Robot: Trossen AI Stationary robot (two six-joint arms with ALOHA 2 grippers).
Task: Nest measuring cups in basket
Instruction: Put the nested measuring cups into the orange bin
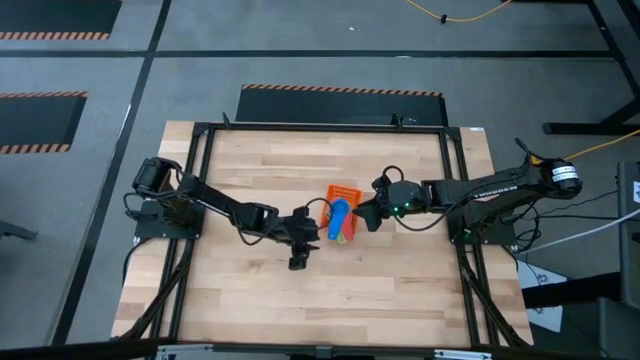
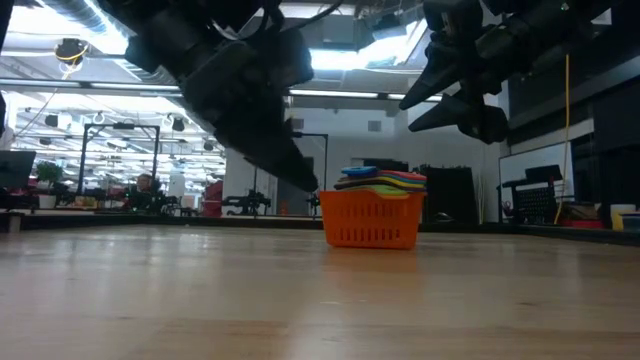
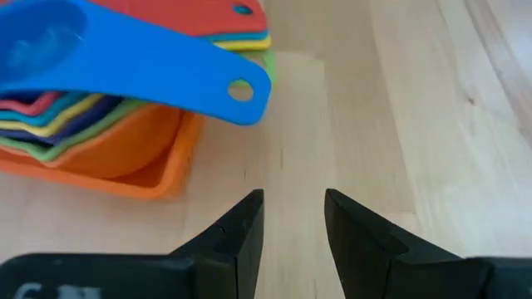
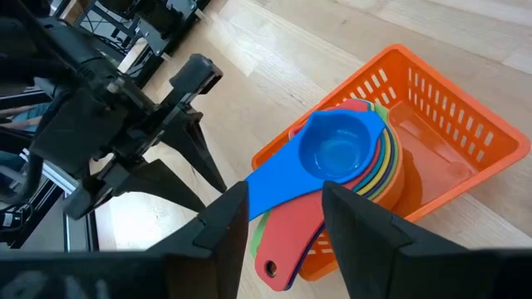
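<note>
the left claw (image 3: 293, 218) hangs just off the desk (image 1: 250, 180), its fingers a little apart and holding nothing. right in front of it sits the orange basket (image 2: 372, 220) with the measuring cups (image 4: 349, 162) stacked inside, blue one on top, handles poking out over the rim. past the basket the right claw (image 4: 283, 220) hovers above, fingers spread, empty.

High view looks straight down on my table; low view level across it; both wrist views close on the orange perforated plastic basket (image 4: 432, 124).
</note>
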